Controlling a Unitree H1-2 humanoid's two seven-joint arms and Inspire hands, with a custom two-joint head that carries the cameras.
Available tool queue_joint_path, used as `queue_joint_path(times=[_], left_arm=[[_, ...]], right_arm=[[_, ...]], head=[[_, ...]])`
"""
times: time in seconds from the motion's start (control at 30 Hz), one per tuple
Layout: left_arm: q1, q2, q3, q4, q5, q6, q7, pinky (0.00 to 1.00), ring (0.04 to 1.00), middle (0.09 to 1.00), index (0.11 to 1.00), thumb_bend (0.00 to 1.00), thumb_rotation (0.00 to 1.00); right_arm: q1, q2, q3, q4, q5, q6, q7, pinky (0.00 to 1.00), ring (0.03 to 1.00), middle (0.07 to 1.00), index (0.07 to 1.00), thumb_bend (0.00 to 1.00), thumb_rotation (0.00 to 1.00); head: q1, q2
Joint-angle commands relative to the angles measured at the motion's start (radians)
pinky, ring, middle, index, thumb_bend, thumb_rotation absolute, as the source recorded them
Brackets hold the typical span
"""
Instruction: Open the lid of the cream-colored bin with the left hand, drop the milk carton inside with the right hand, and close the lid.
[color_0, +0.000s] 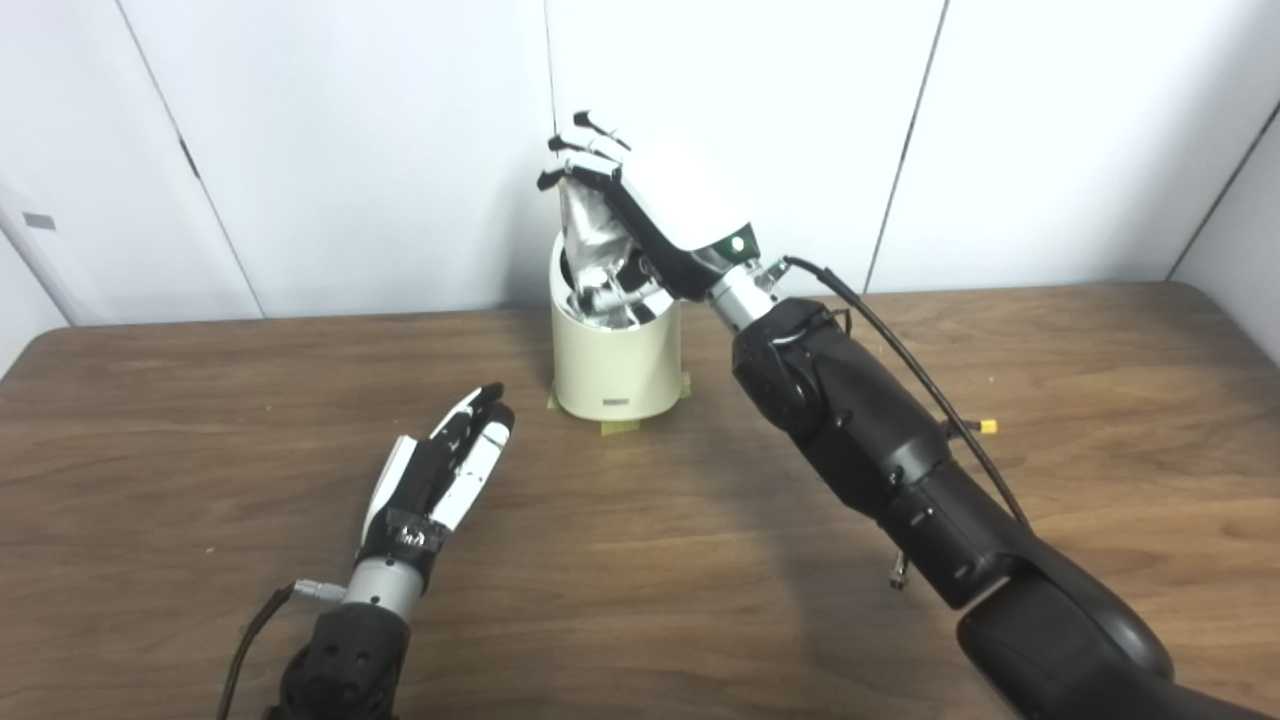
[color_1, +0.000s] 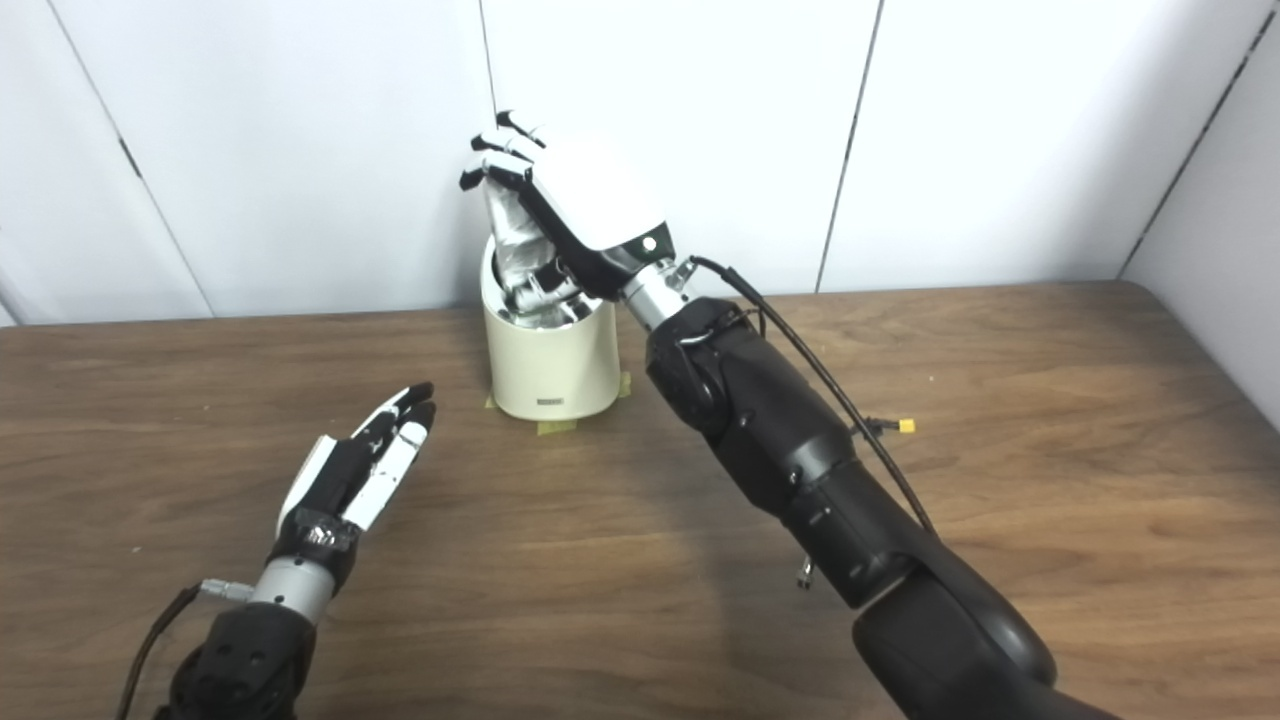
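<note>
Wood-grain table carries a cream bin before white wall panels.

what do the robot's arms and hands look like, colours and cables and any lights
Both arms are bulky black shells ending in a silver metal wrist ring. The left hand and right hand have white plastic backs with black fingers and palms. A green light glows near the right hand's wrist. A black cable with a small yellow connector runs along the right forearm; another black cable plugs in at the left wrist.
</note>
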Motion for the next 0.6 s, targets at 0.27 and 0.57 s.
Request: queue_joint_path(times=[0.27, 0.57], left_arm=[[-0.026, 0.006, 0.002, -0.021, 0.002, -0.043, 0.010, 0.92, 0.930, 0.921, 0.929, 0.47, 0.85], [-0.025, 0.012, -0.002, -0.025, 0.006, -0.039, 0.007, 0.91, 0.936, 0.925, 0.930, 0.47, 0.85]], right_arm=[[-0.041, -0.011, -0.012, -0.033, -0.002, 0.023, -0.011, 1.00, 0.864, 0.780, 0.677, 0.86, 0.13], [-0.034, -0.010, -0.012, -0.034, -0.012, 0.033, -0.030, 1.00, 0.852, 0.770, 0.673, 0.86, 0.14]], head=[[-0.005, 0.005], [-0.002, 0.007]])
